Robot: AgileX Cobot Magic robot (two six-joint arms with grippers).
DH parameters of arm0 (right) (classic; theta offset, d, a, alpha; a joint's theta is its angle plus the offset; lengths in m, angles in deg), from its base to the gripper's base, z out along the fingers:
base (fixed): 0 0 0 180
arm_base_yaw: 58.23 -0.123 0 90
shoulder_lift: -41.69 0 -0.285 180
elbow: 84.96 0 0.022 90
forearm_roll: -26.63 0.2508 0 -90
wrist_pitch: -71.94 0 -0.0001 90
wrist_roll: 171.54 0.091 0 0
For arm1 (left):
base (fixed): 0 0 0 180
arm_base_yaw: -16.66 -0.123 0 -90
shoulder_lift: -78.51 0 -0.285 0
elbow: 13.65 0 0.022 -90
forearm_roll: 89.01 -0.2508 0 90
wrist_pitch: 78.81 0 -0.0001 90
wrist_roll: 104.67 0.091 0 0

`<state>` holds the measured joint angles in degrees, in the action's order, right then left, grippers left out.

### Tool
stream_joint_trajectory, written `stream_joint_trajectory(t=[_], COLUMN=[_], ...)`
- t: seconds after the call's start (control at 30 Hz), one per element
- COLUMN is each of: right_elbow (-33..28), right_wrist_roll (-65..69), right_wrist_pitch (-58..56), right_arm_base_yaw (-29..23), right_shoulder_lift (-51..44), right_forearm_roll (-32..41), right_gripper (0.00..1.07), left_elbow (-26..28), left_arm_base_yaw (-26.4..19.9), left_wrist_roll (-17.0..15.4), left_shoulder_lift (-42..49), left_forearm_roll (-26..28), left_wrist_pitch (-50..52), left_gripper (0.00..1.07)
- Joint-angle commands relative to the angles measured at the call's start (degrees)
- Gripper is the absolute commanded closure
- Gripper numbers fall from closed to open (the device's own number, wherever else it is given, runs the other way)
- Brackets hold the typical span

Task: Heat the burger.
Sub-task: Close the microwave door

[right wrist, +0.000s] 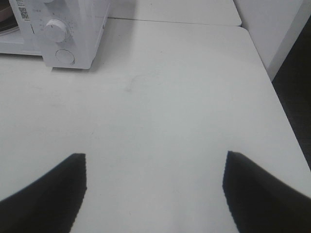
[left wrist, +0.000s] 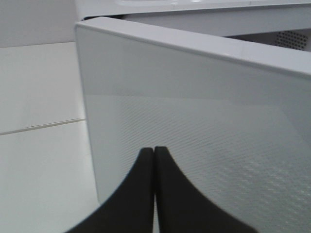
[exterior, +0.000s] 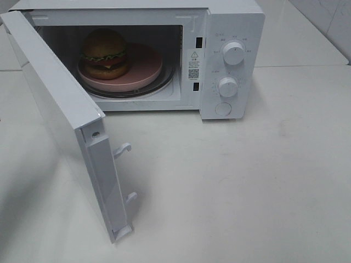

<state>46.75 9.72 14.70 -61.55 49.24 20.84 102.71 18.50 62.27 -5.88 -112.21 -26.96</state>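
The burger (exterior: 105, 53) sits on a pink round plate (exterior: 143, 67) on the glass turntable inside a white microwave (exterior: 233, 22). The microwave door (exterior: 60, 109) stands wide open, swung out to the left. My left gripper (left wrist: 154, 151) is shut and empty, its tips close to the outer face of the door (left wrist: 204, 121); it does not show in the high view. My right gripper (right wrist: 154, 162) is open and empty above the bare table, to the right of the microwave's control panel (right wrist: 58, 31).
Two white knobs (exterior: 234, 53) and a round button (exterior: 223, 108) are on the microwave's right panel. Two latch hooks (exterior: 123, 149) stick out of the door's edge. The white table (exterior: 247, 181) ends at its right edge (right wrist: 286, 126) in the right wrist view.
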Motion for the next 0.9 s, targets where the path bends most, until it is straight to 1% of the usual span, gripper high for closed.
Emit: stream_joint_trajectory(t=[0.03, 0.07, 0.1, 0.13, 0.17, 0.2, 0.23, 0.27, 0.3, 0.33, 0.37, 0.4, 0.43, 0.47, 0.5, 0.53, 0.57, 0.6, 0.63, 0.67, 0.7, 0.73, 0.77, 0.8, 0.83, 0.87, 0.9], right_elbow=[-0.2, -0.2, -0.2, -0.2, -0.2, -0.2, -0.2, -0.2, -0.2, -0.2, -0.2, -0.2, -0.2, -0.2, -0.2, -0.2, -0.2, -0.2, -0.2, -0.2, -0.2, -0.2, -0.2, -0.2, -0.2, -0.2, -0.2], right_wrist_roll=[-0.3, -0.3, -0.3, -0.3, -0.3, -0.3, -0.3, -0.3, -0.3, -0.3, -0.3, -0.3, -0.3, -0.3, -0.3, -0.3, -0.3, -0.3, -0.3, -0.3, -0.3, -0.3, -0.3, -0.3, -0.3, -0.3, -0.3], right_wrist_pitch=[0.5, 0.5, 0.5, 0.5, 0.5, 0.5, 0.5, 0.5, 0.5, 0.5, 0.5, 0.5, 0.5, 0.5, 0.5, 0.5, 0.5, 0.5, 0.5, 0.5, 0.5, 0.5, 0.5, 0.5, 0.5, 0.5, 0.5], right_arm_base_yaw=[0.3, 0.3, 0.3, 0.3, 0.3, 0.3, 0.3, 0.3, 0.3, 0.3, 0.3, 0.3, 0.3, 0.3, 0.3, 0.3, 0.3, 0.3, 0.3, 0.3, 0.3, 0.3, 0.3, 0.3, 0.3, 0.3, 0.3], right_shoulder_lift=[-1.5, -1.5, -1.5, -1.5, -1.5, -1.5, -1.5, -1.5, -1.5, -1.5, -1.5, -1.5, -1.5, -1.5, -1.5, -1.5, -1.5, -1.5, -1.5, -1.5, -1.5, -1.5, -1.5, -1.5, -1.5, -1.5, -1.5], right_forearm_roll=[0.1, 0.1, 0.1, 0.1, 0.1, 0.1, 0.1, 0.1, 0.1, 0.1, 0.1, 0.1, 0.1, 0.1, 0.1, 0.1, 0.1, 0.1, 0.1, 0.1, 0.1, 0.1, 0.1, 0.1, 0.1, 0.1, 0.1], right_gripper=[0.32, 0.32, 0.32, 0.32, 0.32, 0.32, 0.32, 0.32, 0.32, 0.32, 0.32, 0.32, 0.32, 0.32, 0.32, 0.32, 0.32, 0.32, 0.32, 0.32, 0.32, 0.32, 0.32, 0.32, 0.32, 0.32, 0.32], left_elbow=[0.6, 0.6, 0.6, 0.6, 0.6, 0.6, 0.6, 0.6, 0.6, 0.6, 0.6, 0.7, 0.7, 1.1, 1.1, 1.5, 2.9, 2.9, 3.5, 5.4, 5.4, 7.3, 7.3, 9.1, 9.1, 10.3, 12.7], left_arm_base_yaw=[5.3, 5.3, 6.8, 9.8, 9.8, 11.2, 13.8, 13.8, 16.2, 16.2, 17.5, 20.2, 20.2, 22.4, 22.4, 23.7, 25.9, 25.9, 27.2, 29.5, 29.5, 31.4, 31.4, 33.2, 33.2, 34.1, 35.6], left_wrist_roll=[1.9, 1.9, 2.8, 4.5, 4.5, 5.4, 6.5, 6.5, 7.5, 7.5, 8.1, 9.3, 9.3, 10.7, 10.7, 11.2, 11.7, 11.7, 11.7, 11.7, 11.7, 12.2, 12.2, 13.1, 13.1, 13.7, 15.0], left_shoulder_lift=[-1.7, -1.7, -2.4, -3.8, -3.8, -4.4, -5.6, -5.6, -6.6, -6.6, -7.1, -8.2, -8.2, -9.2, -9.2, -9.7, -10.7, -10.7, -11.1, -12.3, -12.3, -13.5, -13.5, -14.7, -14.7, -15.4, -16.4], left_forearm_roll=[2.2, 2.2, 3.8, 6.6, 6.6, 8.1, 10.9, 10.9, 14.0, 14.0, 15.6, 18.7, 18.7, 21.6, 21.6, 22.9, 25.0, 25.0, 26.1, 28.7, 28.7, 31.1, 31.1, 33.2, 33.2, 34.3, 36.7], left_wrist_pitch=[1.2, 1.2, 1.2, 1.3, 1.3, 1.6, 2.3, 2.3, 3.2, 3.2, 3.7, 4.5, 4.5, 4.6, 4.6, 4.6, 4.6, 4.6, 4.6, 4.6, 4.6, 4.5, 4.5, 4.1, 4.1, 3.6, 1.9], left_gripper=[1.07, 1.07, 1.07, 1.07, 1.07, 1.07, 1.07, 1.07, 1.07, 1.07, 1.07, 1.07, 1.07, 1.07, 1.07, 1.07, 1.07, 1.07, 1.07, 1.07, 1.07, 1.07, 1.07, 1.07, 1.07, 1.07, 1.07])
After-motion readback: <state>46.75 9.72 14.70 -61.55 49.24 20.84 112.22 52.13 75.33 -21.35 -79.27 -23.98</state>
